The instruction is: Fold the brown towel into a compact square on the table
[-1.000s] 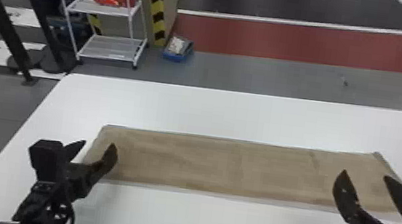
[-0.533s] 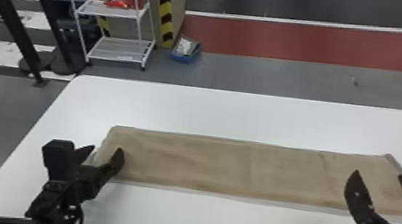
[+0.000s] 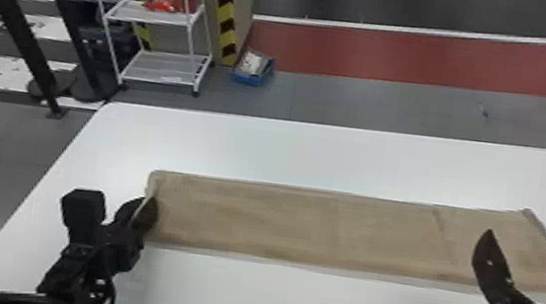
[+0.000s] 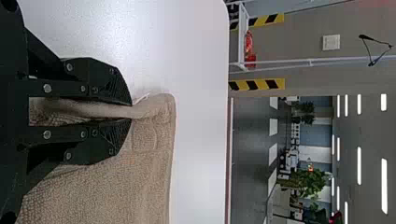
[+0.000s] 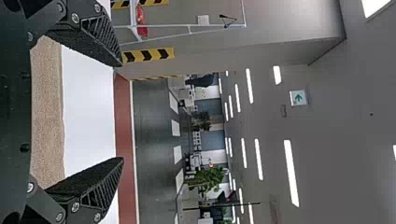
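"Head view shows the brown towel (image 3: 278, 219) in one long strip on the table (image 3: 311, 154). Is it hard to move?"

"I don't think so. It looks light and soft, so it should bend easily and won't break. It might sag in the middle, though, and the layers could slide apart."

"Where would you grab it?"

"By the short ends, with all the layers in one pinch. The left gripper (image 4: 130, 112) has its fingers squeezed around the end nearest the table's left edge. The fuzzy cloth bunches up between them."

"And the right gripper (image 5: 123, 112)?"

"Its fingers are spread wide, by the other end, toward the table's right edge. They pinch nothing."

"What does the towel look like?"

"Sandy brown and a bit fuzzy. It runs side to side, about in line with the table's far edge. The long sides are quite straight, but the right end slants. A thin, paler strip peeks out along the near side, and a faint line crosses near the right end."

"So it's not a square."

"No. I'd bring one short end over the rest, nice and slow."
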`<state>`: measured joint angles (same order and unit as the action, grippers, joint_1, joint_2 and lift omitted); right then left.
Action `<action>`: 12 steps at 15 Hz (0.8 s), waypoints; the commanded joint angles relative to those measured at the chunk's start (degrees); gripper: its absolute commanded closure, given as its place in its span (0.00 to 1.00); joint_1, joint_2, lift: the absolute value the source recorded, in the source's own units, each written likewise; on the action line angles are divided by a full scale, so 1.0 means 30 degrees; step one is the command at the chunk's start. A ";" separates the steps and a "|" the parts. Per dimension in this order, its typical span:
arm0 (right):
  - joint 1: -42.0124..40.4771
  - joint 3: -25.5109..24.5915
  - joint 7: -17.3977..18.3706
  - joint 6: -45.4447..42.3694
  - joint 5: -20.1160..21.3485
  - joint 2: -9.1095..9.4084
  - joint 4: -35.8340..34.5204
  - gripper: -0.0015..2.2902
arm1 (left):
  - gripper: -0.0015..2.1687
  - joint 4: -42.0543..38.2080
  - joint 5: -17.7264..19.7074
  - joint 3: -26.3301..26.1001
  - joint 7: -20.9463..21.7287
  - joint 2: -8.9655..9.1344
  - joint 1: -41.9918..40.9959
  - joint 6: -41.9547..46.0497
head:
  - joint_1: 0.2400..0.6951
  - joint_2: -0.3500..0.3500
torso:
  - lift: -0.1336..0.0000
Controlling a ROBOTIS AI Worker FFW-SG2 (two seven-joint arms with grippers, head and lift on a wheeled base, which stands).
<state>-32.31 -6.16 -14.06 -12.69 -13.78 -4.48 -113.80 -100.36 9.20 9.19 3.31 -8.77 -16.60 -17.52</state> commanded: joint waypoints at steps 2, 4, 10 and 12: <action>-0.0042 -0.0028 0.0000 -0.0001 -0.0036 -0.0002 -0.0064 0.08 | 0.92 -0.0386 0.0068 -0.0076 0.0067 0.0023 -0.0004 -0.0710 | 1.00 0.67 | 0.08; -0.0042 -0.0028 0.0029 -0.0001 -0.0066 -0.0002 -0.0034 0.08 | 0.96 -0.1411 0.0800 -0.0135 -0.0021 0.0082 -0.0297 -0.0769 | 1.00 0.66 | 0.08; -0.0071 -0.0116 0.0029 -0.0294 -0.0095 -0.0002 0.0112 0.08 | 0.96 -0.7534 0.1093 -0.1980 -0.1398 0.0404 0.0230 -0.6335 | 1.00 0.59 | 0.08; -0.0364 -0.0409 0.0351 -0.1231 -0.0300 -0.0002 0.0229 0.08 | 0.96 -0.8970 0.1064 -0.4265 -0.2599 0.0463 0.1314 -0.9382 | 1.00 0.53 | 0.08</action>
<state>-32.87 -6.80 -13.30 -14.71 -14.34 -4.48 -113.37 -124.43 12.43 0.98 -3.33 -7.51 -14.81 -39.84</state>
